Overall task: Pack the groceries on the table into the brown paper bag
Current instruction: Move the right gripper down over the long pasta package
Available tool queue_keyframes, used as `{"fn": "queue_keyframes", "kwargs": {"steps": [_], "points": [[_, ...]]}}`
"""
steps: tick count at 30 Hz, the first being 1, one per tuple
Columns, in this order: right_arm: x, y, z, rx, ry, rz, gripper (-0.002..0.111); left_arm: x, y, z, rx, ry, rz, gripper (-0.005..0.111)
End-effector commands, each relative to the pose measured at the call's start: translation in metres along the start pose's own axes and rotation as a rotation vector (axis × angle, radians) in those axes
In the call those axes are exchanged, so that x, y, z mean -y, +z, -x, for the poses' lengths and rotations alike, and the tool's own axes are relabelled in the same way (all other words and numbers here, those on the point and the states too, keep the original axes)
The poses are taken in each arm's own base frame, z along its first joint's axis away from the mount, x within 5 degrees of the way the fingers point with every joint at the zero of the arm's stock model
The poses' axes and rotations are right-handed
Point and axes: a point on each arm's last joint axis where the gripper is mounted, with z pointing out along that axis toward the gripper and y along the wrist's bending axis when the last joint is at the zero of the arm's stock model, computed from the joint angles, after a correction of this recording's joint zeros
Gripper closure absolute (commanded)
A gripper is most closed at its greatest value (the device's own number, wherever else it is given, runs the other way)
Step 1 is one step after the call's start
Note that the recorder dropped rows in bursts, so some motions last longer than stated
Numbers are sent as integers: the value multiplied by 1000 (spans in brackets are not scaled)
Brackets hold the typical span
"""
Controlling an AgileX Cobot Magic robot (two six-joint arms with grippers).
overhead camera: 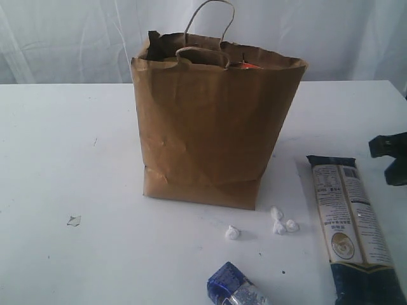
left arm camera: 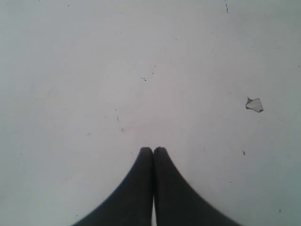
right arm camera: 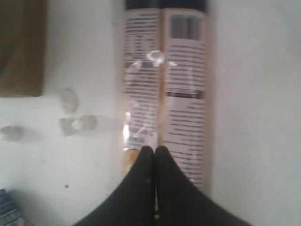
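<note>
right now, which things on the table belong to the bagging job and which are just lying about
Part of the job:
- brown paper bag, standing upright
- long navy packet, flat on the table, not yet bagged
- small shiny blue packet, also outside the bag

Just lying about:
- small white crumpled bits near the bag's base
- pale scrap on the left side

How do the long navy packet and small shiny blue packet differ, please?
The long navy packet is longer and bears a pale printed panel; the small shiny blue packet is short, glossy. The former lies right of the brown paper bag, the latter before it. Both lie on the table.
</note>
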Motion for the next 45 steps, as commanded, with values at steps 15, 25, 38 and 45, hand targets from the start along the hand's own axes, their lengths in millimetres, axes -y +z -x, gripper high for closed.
{"fn": "queue_keyframes", "kwargs": {"steps": [15,25,38,45], "points": [[-9,23,6,-24,-177,129,5,1,0,0,13,-16,-17,107],[-11,25,18,100,-98,151,5,2,0,2,34,-16,-26,107],[-10,76,28,111,-209,7,5,2,0,3,44,-16,-30,107],[-8,97,33,145,-231,-119,5,3,0,2,43,-53,-33,107]]}}
